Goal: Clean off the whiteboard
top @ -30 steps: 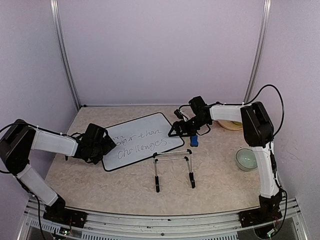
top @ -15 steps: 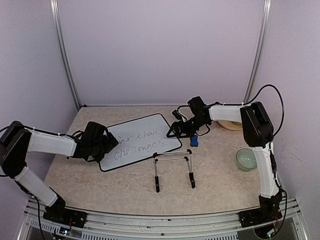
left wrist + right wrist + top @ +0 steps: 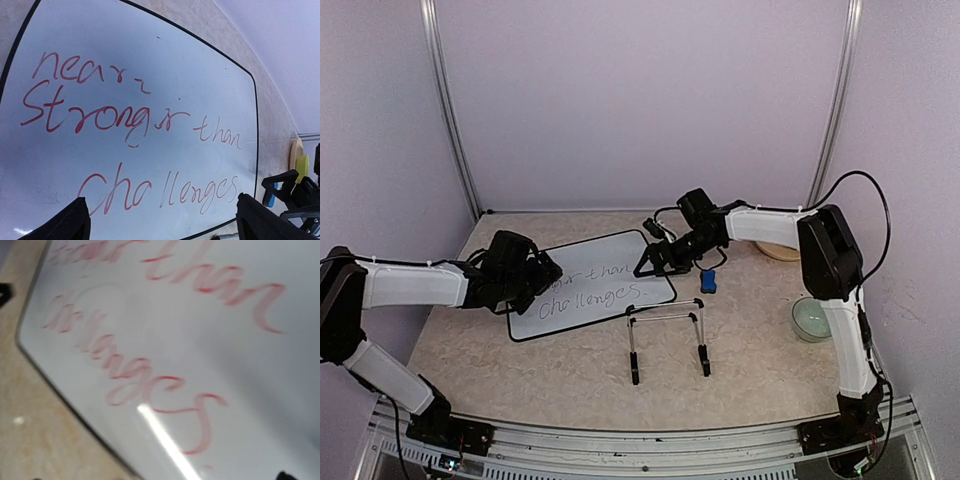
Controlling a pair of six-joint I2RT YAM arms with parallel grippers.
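Note:
The whiteboard [image 3: 595, 285] lies flat on the table with red handwriting on it. It fills the left wrist view [image 3: 150, 90] and the right wrist view [image 3: 200, 340]. My left gripper [image 3: 538, 275] is open over the board's left end; its fingertips [image 3: 75, 220] stand wide apart with nothing between them. My right gripper [image 3: 655, 262] is low over the board's right edge and looks open; only a dark finger tip [image 3: 286, 475] shows in its own view. The small blue eraser [image 3: 710, 280] lies on the table right of the board, apart from both grippers, and shows in the left wrist view [image 3: 270, 194].
A silver wire stand [image 3: 667, 335] stands in front of the board. A pale green bowl [image 3: 812, 318] sits at the right. A plate [image 3: 780, 250] sits at the back right, holding a yellow piece [image 3: 301, 162].
The whiteboard has slid left on the table. My right gripper has moved left with it. The blue eraser stays where it was, now farther from my right gripper.

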